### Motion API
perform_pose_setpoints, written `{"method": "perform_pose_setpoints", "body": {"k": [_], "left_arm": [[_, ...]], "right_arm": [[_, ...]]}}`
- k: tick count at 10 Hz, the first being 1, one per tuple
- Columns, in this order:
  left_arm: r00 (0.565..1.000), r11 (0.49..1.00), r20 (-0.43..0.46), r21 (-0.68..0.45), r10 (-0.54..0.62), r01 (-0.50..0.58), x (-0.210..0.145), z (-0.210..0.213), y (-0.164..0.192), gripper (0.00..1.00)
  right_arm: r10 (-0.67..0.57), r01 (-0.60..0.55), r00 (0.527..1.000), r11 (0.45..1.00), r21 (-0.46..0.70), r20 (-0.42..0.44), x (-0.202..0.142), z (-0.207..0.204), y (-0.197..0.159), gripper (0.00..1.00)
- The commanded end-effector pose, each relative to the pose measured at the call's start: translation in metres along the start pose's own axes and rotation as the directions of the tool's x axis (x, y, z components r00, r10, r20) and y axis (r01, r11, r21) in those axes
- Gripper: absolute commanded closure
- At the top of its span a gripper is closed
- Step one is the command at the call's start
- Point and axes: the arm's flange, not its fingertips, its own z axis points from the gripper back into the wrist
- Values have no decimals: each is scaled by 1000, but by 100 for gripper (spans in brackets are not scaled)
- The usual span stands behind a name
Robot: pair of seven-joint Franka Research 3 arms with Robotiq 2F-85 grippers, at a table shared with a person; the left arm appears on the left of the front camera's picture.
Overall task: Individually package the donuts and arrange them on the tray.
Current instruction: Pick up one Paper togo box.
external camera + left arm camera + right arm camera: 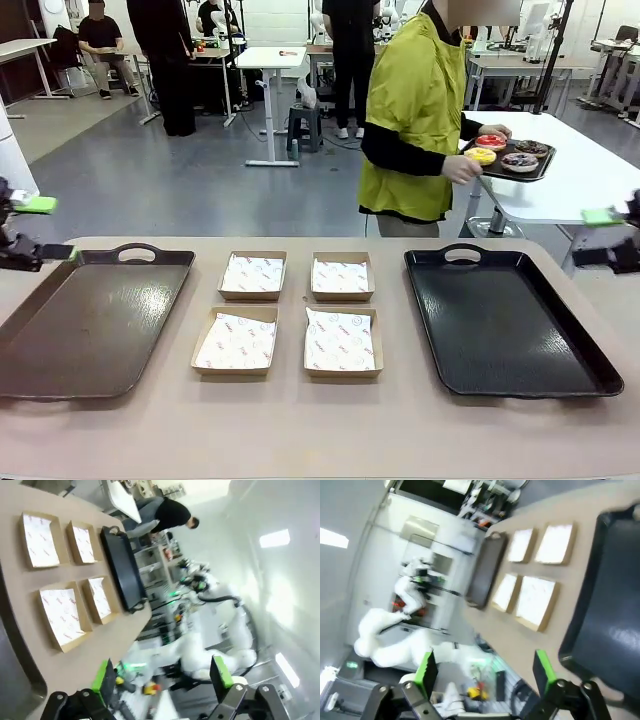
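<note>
Several donuts lie on a small black serving tray (541, 165) that a person in a yellow-green vest holds at the far side: a red-iced one (490, 141), a yellow one (481, 156), a chocolate one (531, 148) and a sprinkled one (519, 161). On the table stand a brown tray (85, 320) at the left and a black tray (510, 320) at the right, both bare. My left gripper (45, 228) hovers open at the left edge, its green fingers (104, 682) wide apart. At the right edge my right gripper (605, 237) is open, fingers (543, 670) holding nothing.
Four shallow paper-lined cardboard boxes (252, 276) (342, 277) (236, 341) (343, 342) sit in two rows between the trays. The tan table (300, 430) has bare room along its front edge. A white table (590, 170) stands behind the person.
</note>
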Motion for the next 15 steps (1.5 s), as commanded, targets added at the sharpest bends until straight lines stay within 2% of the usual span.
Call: {"method": "perform_pose_setpoints", "body": {"k": [1,3,7,8,15], "left_arm": [[995,997,50,-3,83,-83,-1,19,25,0],[991,990,58,74,119,-124,-10,43,33,0],[989,969,92,209,119,-135,-18,80,28,0],[987,979,86,139,137,-148,-13,69,40,0],[987,979,86,139,137,-148,-13,69,40,0]], "right_arm": [[-85,86,996,996,31,-28,-65,-10,-43,0],[-131,130,991,991,-33,-22,-70,8,-58,0],[-98,98,995,994,-51,8,-73,20,-45,0],[-153,153,988,987,-52,-3,-47,39,-73,0],[-153,153,988,987,-52,-3,-47,39,-73,0]]}}
